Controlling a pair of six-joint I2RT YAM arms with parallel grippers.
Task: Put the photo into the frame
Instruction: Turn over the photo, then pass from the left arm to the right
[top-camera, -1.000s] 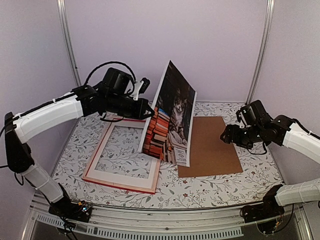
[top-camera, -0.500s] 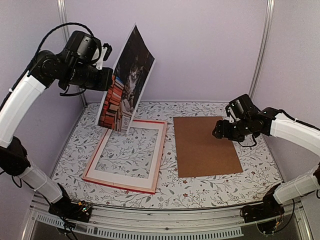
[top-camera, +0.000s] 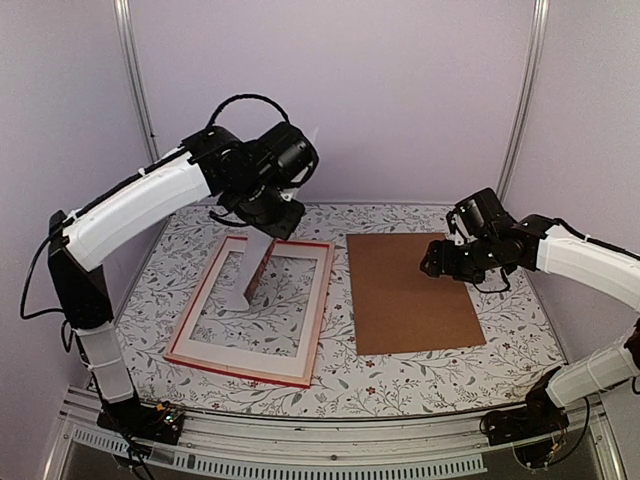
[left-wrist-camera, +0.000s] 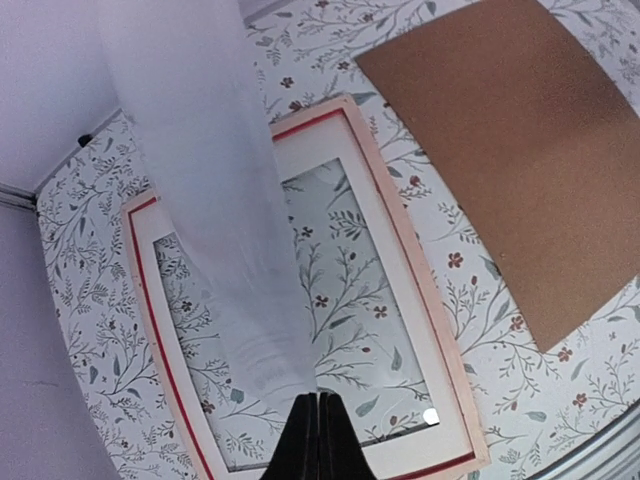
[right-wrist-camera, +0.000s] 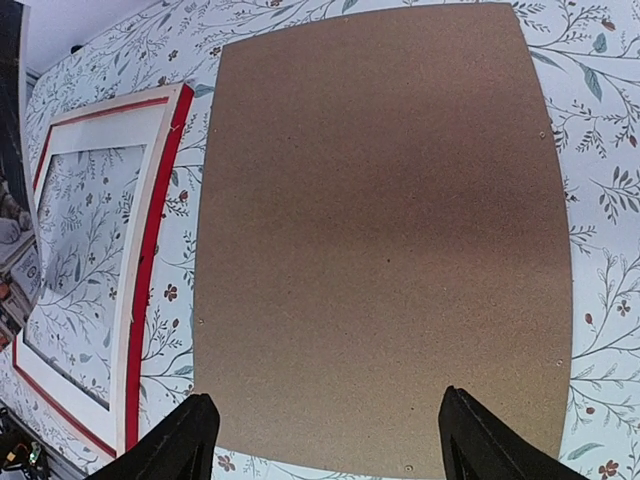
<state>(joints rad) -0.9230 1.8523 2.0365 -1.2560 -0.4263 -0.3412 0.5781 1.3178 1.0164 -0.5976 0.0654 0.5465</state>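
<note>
Two end effectors are yours to check. Your left end effector (top-camera: 263, 228) is clamped shut on the photo (top-camera: 248, 275), fingers (left-wrist-camera: 305, 445) pressed together on one edge of the sheet. From that grip the photo hangs down nearly edge-on. In the top view it shows mostly its pale back and a thin sliver of the book print. In the left wrist view it is a blurred white sheet (left-wrist-camera: 215, 200) running away from the fingertips.

Directly beneath that end effector the frame (top-camera: 322, 300) lies flat on the floral surface (top-camera: 400, 385), with the white mat board (top-camera: 250, 352) sitting inside its red rails. The photo's lower end hangs over the mat's window; you cannot tell whether it touches anything there.

Your right end effector (top-camera: 438, 264) stands wide and holds nothing, hovering above the brown backing board (top-camera: 415, 300). In its wrist view the board (right-wrist-camera: 380, 230) fills the space ahead of the fingertips (right-wrist-camera: 185, 440). The frame (right-wrist-camera: 150, 250) lies just left of the board, and the photo's printed face (right-wrist-camera: 12, 230) shows at the far left edge.
</note>
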